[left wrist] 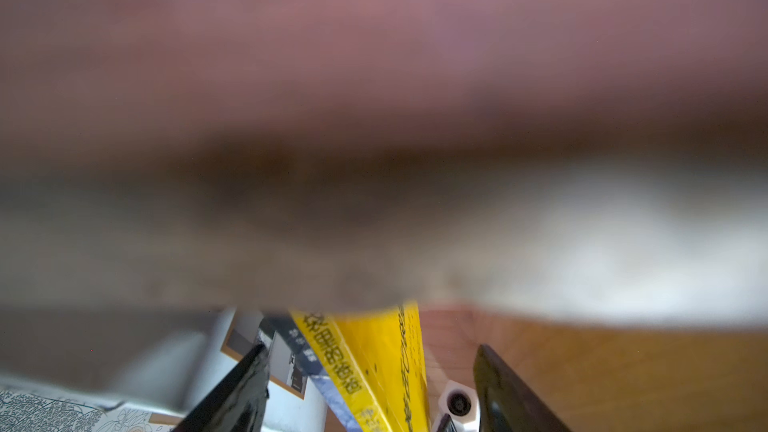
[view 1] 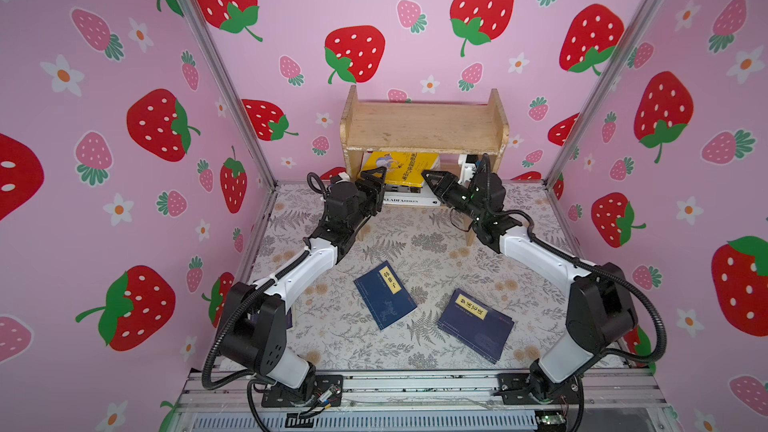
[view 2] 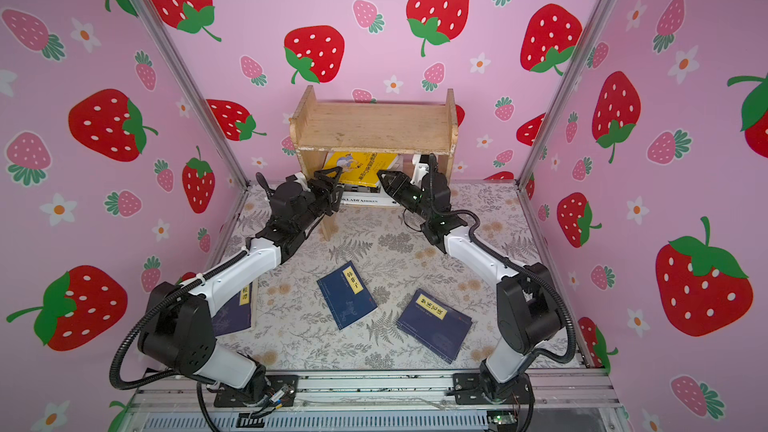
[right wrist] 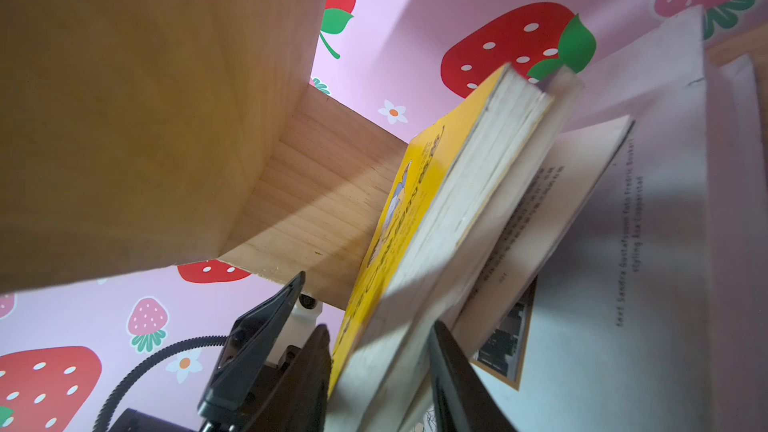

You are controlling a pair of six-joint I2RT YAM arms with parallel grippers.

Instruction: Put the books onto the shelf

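The wooden shelf (view 1: 424,124) (view 2: 374,124) stands at the back wall. On its lower tier a thick white book (view 1: 409,200) (right wrist: 623,284) lies flat. A yellow book (view 1: 405,168) (view 2: 357,166) (right wrist: 415,184) tilts above it, and my right gripper (view 1: 427,177) (right wrist: 380,326) is part open around its page edge. My left gripper (view 1: 377,176) (left wrist: 370,351) is open around the yellow book's spine (left wrist: 390,334), with gaps on both sides. A dark spine (left wrist: 307,351) lies beside the yellow one. Two navy books (view 1: 384,295) (view 1: 476,324) lie flat on the table.
A third navy book (view 2: 235,311) lies partly hidden under my left arm. The shelf's top tier (view 2: 374,135) is bare, and the blurred edge of the shelf's left side panel fills most of the left wrist view. Pink strawberry walls close in the back and both sides.
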